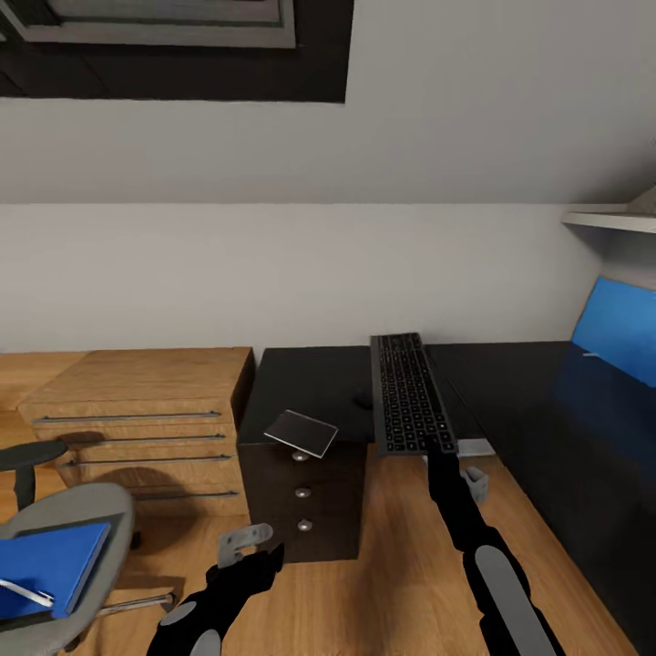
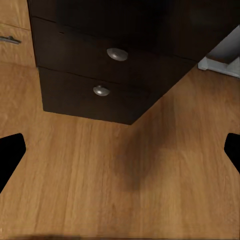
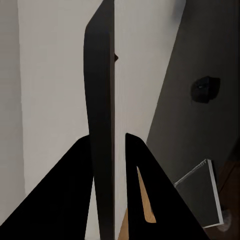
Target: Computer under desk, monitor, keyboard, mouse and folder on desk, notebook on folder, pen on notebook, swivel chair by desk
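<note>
Nearest the head camera, at the lower left, the swivel chair [image 1: 87, 538] shows its grey seat with the blue folder [image 1: 50, 560] lying flat on it and the white pen [image 1: 23, 592] resting on the folder's near edge. Just right of the chair, the left gripper [image 1: 244, 542] hangs low over bare plank floor [image 1: 364, 583] in front of the desk's drawer unit; the left wrist view shows its two dark fingertips [image 2: 11, 155] set wide apart with nothing between them, and two round silver knobs [image 2: 117, 54] on the dark drawer fronts ahead. Behind the chair stands a light wooden chest [image 1: 146, 410] with long bar handles, its side close against the desk [image 1: 314, 383]. On the desk's glossy black top, the notebook [image 1: 302, 433] lies at the front edge above the drawers, one corner jutting past the rim. The small black mouse [image 1: 363, 399] sits just behind it, near the keyboard [image 1: 410, 394]. The right gripper [image 1: 444, 460] is clamped on the keyboard's near end and holds it above the desk top, its far end pointing toward the grey wall; in the right wrist view the keyboard appears edge-on between the fingers. Open floor runs between the drawer unit and the desk's right wing, where the right arm reaches in. Farther right, a blue panel [image 1: 620, 333] stands against the wall under a shelf [image 1: 609, 221].
</note>
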